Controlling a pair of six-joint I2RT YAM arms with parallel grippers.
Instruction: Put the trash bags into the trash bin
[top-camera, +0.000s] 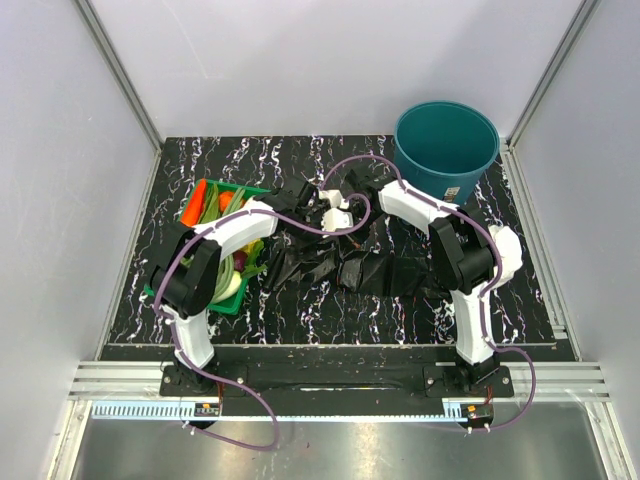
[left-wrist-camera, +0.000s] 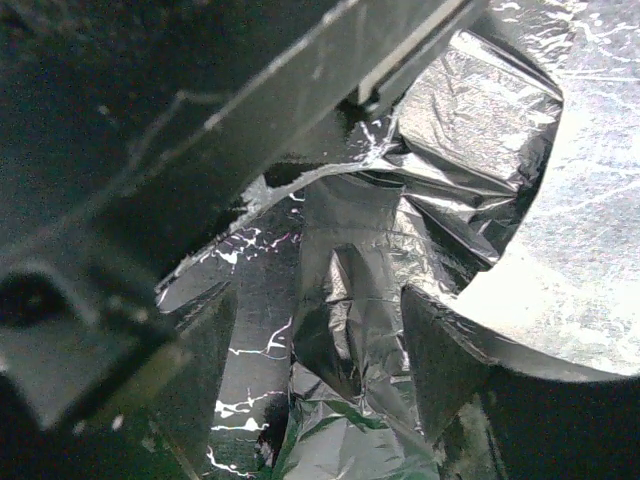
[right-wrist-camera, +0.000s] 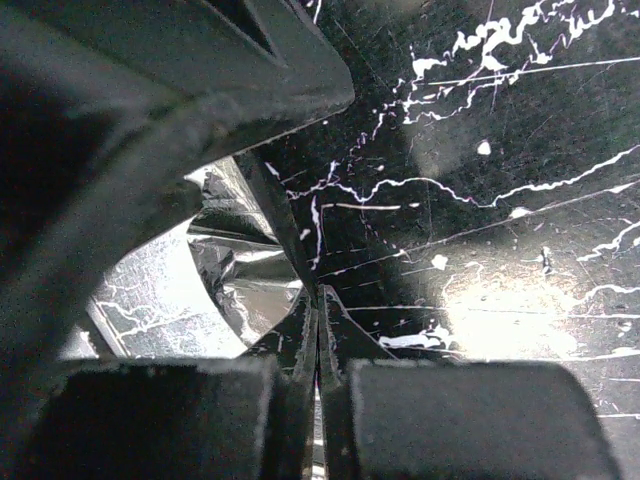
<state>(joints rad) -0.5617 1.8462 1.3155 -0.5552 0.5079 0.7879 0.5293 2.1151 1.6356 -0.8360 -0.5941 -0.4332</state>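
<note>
A crinkled black trash bag (top-camera: 350, 268) lies spread across the middle of the marbled table. The teal trash bin (top-camera: 446, 150) stands upright at the back right, apart from both arms. Both grippers meet over the bag's far edge. My left gripper (top-camera: 305, 198) (left-wrist-camera: 315, 295) is open, its fingers (left-wrist-camera: 445, 365) straddling a raised fold of the trash bag (left-wrist-camera: 345, 290). My right gripper (top-camera: 330, 222) (right-wrist-camera: 318, 295) is shut, pinching a thin taut strip of the bag film (right-wrist-camera: 285, 225) that runs up and to the left from its tips.
A green tray (top-camera: 228, 303) of vegetables sits at the left, under the left arm's elbow. Purple cables loop over both arms. Metal frame rails border the table on the left, the right and the near edge.
</note>
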